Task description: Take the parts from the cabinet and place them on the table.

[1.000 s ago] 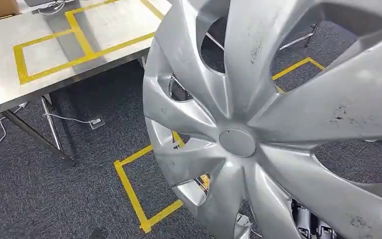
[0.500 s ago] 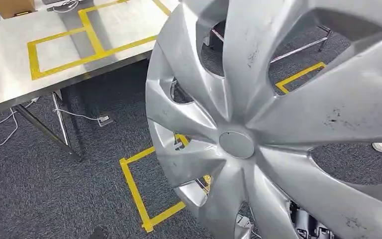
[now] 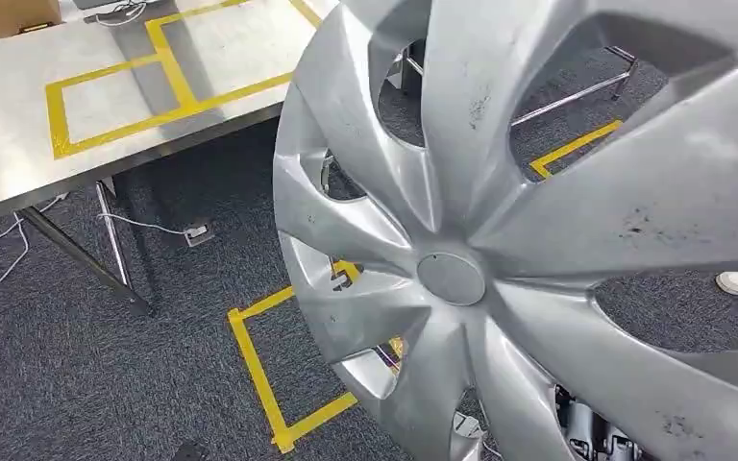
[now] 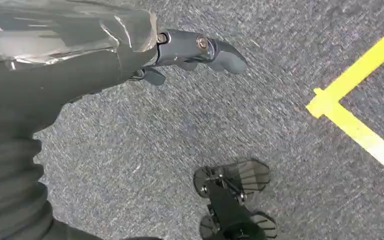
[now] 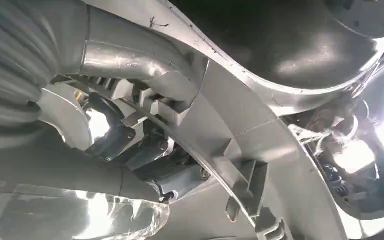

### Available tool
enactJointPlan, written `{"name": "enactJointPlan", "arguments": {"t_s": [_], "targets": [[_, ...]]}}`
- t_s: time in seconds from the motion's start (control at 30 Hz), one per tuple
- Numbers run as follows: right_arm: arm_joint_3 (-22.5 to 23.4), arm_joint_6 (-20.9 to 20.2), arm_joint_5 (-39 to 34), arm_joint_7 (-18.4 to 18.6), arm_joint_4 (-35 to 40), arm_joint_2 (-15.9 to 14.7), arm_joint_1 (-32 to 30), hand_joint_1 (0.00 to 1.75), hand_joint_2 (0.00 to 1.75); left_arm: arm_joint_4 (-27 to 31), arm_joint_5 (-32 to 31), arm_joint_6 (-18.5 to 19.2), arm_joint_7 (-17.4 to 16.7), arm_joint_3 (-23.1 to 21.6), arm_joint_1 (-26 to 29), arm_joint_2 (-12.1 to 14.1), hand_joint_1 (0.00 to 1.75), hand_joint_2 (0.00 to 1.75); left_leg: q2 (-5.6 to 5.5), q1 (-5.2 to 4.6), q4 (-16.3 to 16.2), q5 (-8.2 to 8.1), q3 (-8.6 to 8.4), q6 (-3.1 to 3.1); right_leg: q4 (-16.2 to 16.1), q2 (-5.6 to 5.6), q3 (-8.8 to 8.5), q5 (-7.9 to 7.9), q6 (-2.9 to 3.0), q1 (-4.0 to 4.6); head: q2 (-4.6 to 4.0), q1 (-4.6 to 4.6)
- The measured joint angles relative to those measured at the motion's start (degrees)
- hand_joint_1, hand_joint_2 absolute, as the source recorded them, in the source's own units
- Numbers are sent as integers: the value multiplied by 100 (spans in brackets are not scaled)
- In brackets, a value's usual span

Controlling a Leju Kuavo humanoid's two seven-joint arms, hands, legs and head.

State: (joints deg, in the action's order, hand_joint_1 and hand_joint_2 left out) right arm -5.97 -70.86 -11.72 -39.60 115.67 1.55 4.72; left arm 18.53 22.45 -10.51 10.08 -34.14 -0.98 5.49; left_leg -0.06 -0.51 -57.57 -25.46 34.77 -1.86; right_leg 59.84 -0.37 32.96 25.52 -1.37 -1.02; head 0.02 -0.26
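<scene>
1. I see the silver wheel cover held up close to my head camera, above the grey carpet.
2. The steel table with yellow tape stands beyond, to my left.
3. My right hand grips the cover's rim from behind.
4. My left hand hangs over the carpet holding nothing, fingers loosely curled.

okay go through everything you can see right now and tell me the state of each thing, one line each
Hubcap: off the table, held up close to the head camera.
Right hand: fingers hooked on the hubcap's rim from behind.
Left hand: holds nothing, over the carpet.
Table: bare inside its yellow tape outlines.
</scene>
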Motion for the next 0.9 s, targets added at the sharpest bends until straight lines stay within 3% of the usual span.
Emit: {"name": "enactJointPlan", "arguments": {"t_s": [0.03,0.07,0.1,0.13,0.2,0.23,0.27,0.3,0.37,0.4,0.43,0.5,0.57,0.6,0.67,0.7,0.73,0.77,0.8,0.83,0.87,0.9], "targets": [[2,2,0,0,0,-2,9,175,175,0,-2,-7,2,4,2,0,0,175,-18,42,68,32,-166,-51,37,-2,51,57,10,-9,0,4],[0,4,-9,0,2,-7,19,175,175,2,-18,-7,4,2,-5,-7,0,175,-28,41,88,31,-209,-64,151,11,66,131,3,-17,0,15],[-2,4,-13,0,2,-7,36,175,175,4,-24,-7,9,2,-10,-11,0,175,-30,41,87,31,-215,-85,405,15,196,271,53,-17,0,18],[-7,4,-20,0,2,-11,30,175,175,4,-26,-7,9,2,-8,-17,0,175,-33,41,86,28,-222,-89,830,17,437,443,52,-22,0,17],[-9,9,-28,0,0,-26,1,175,175,4,-33,-7,9,2,0,-22,0,175,-44,38,81,6,-226,-96,1511,18,875,649,-4,-30,0,17],[-7,11,-31,0,-2,-37,-10,175,175,4,-35,-7,9,2,5,-28,0,175,-63,46,79,-14,-245,-79,1539,17,962,608,-49,-47,0,17],[-7,11,-37,0,-4,-42,-15,175,175,4,-39,-11,9,2,6,-37,0,175,-79,60,72,-44,-273,-55,1292,17,895,454,-141,-67,0,17],[-9,13,-44,0,-4,-50,-18,175,175,4,-44,-13,9,2,7,-46,0,175,-100,79,62,-80,-315,-20,836,17,719,219,-213,-88,0,17],[-15,15,-50,0,-4,-50,-20,175,175,4,-55,-22,11,4,7,-55,0,175,-115,99,12,-181,-371,67,-89,15,357,-215,-314,-138,0,26],[-18,18,-50,0,-11,-57,-26,175,175,4,-59,-33,11,4,3,-46,0,175,-121,73,-48,-228,-365,120,-98,21,406,-39,-175,-92,0,39],[-20,20,-61,0,-13,-57,-30,175,175,7,-66,-33,13,4,6,-48,0,175,-119,71,-43,-257,-332,160,-54,11,342,-60,-38,-77,0,35],[-15,26,-52,0,-13,-57,-53,175,175,4,-72,-37,15,7,21,-50,0,175,-104,79,-62,-283,-404,210,-69,28,335,-77,64,-74,0,17],[-15,31,-63,0,-9,-55,-57,175,175,7,-74,-37,19,9,16,-46,0,175,-71,113,-278,-279,-296,249,-82,36,224,-41,142,-99,0,15],[-20,31,-70,0,-9,-48,-56,175,175,7,-74,-37,20,11,5,-46,0,175,-54,122,-649,-300,-69,282,-81,35,182,-11,183,-92,0,-7],[-20,26,-79,0,-11,-44,-66,175,175,7,-74,-35,17,13,16,-44,0,175,-40,126,-1472,-601,514,333,-80,40,123,73,205,-75,0,0],[-20,20,-77,0,-11,-46,-70,175,175,7,-74,-35,17,13,24,-44,0,175,-32,125,-1726,-753,733,339,-80,44,79,115,209,-63,0,2],[-20,15,-79,0,-13,-46,-72,175,175,7,-74,-35,17,13,27,-46,0,175,-31,125,-1781,-783,858,332,-80,48,24,162,213,-51,0,2],[-20,13,-79,0,-13,-44,-73,175,175,7,-74,-33,17,13,28,-44,0,175,-30,122,-1617,-682,866,304,-81,51,-53,215,212,-32,0,0],[-20,13,-81,0,-13,-44,-69,175,175,7,-74,-33,17,15,29,-44,0,175,-30,108,-1263,-451,769,259,-84,51,-138,274,212,-12,0,2],[-20,11,-81,0,-13,-39,-66,175,175,7,-74,-35,17,18,30,-42,0,175,-27,84,-783,-124,609,185,-88,48,-229,331,211,8,0,2],[-20,13,-81,0,-13,-37,-64,175,175,7,-74,-33,17,20,35,-28,0,175,-12,35,-343,239,457,72,-106,46,-245,382,211,1,0,7],[-22,11,-83,0,-15,-39,-57,175,175,4,-74,-33,17,20,47,-2,0,175,-57,-31,-178,391,417,7,-96,55,-327,427,183,27,0,11]]}}
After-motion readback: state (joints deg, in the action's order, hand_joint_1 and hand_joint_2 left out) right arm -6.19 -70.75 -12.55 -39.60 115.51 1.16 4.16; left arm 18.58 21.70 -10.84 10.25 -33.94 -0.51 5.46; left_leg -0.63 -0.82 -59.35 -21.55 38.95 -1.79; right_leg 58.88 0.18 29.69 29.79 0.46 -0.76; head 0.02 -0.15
